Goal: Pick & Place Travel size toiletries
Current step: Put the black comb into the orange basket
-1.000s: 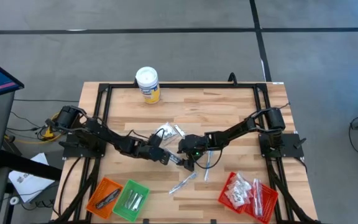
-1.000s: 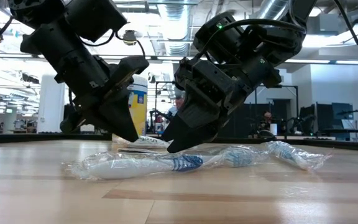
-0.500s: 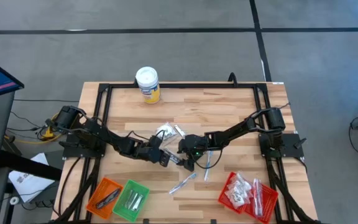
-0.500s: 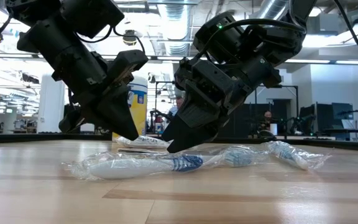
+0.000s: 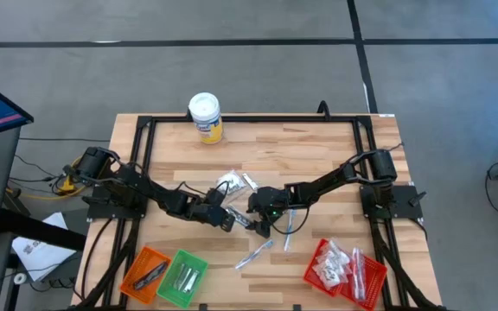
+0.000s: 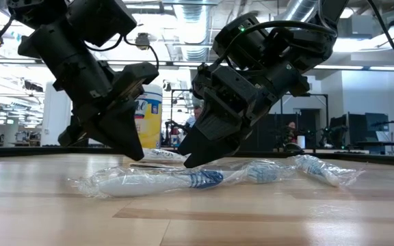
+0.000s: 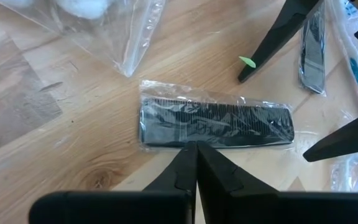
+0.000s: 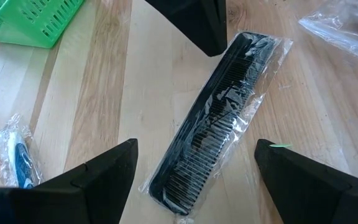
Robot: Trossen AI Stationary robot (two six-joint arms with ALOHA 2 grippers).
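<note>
A black comb in a clear wrapper lies flat on the wooden table at mid-table, between both grippers. My left gripper is shut, and its tips stand at the comb's long side. My right gripper hovers open over the comb's other end, one finger on either side, touching nothing. Wrapped toothbrushes lie nearer the front edge. A clear bag of white items lies just beyond the grippers. My left gripper's shut fingertips come slanting down from the table's left to the wrapper's edge on the comb's long side, about a third along it. I cannot tell whether they touch it. The comb lies flat on the table.
An orange basket and a green basket stand at the front left. A red basket holding sachets stands at the front right. A white-lidded yellow canister stands at the far edge. More wrapped sticks lie near the front.
</note>
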